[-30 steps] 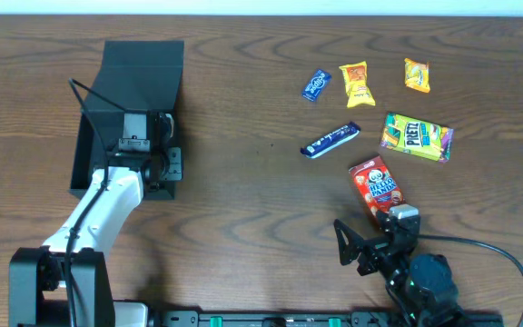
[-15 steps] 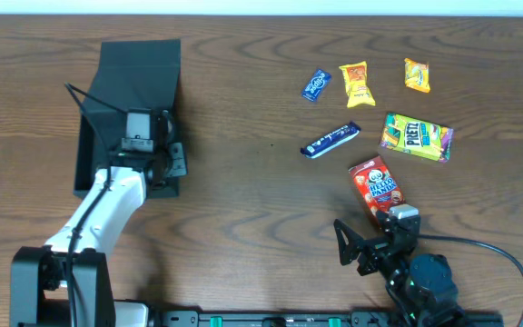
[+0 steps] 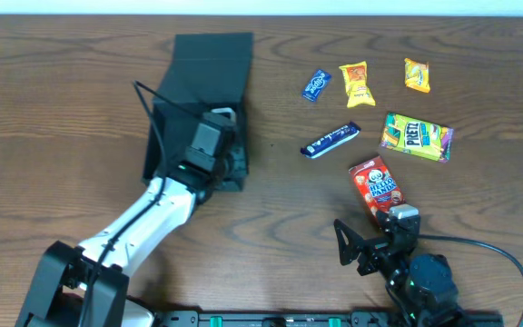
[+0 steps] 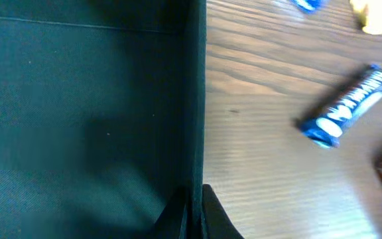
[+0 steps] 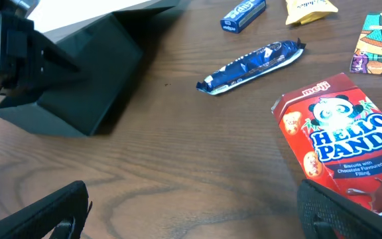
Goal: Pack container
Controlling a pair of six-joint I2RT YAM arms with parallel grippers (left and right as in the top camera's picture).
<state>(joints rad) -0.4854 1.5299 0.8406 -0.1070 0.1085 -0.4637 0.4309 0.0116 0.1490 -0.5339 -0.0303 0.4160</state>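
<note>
Left tool clenched on the container's wall — upper middle, overhead view.
Rim grip probably meant steering it toward the snack packets — right tool hung released, lower right.

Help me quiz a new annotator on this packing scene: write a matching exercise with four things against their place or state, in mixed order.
1. left gripper
2. right gripper
3. Hello Panda box
4. long blue bar

A. lies between the container and the green box
B. shut on the container's wall
C. open, holding nothing
D. red, closest to the right gripper

Pairs: 1-B, 2-C, 3-D, 4-A
</note>
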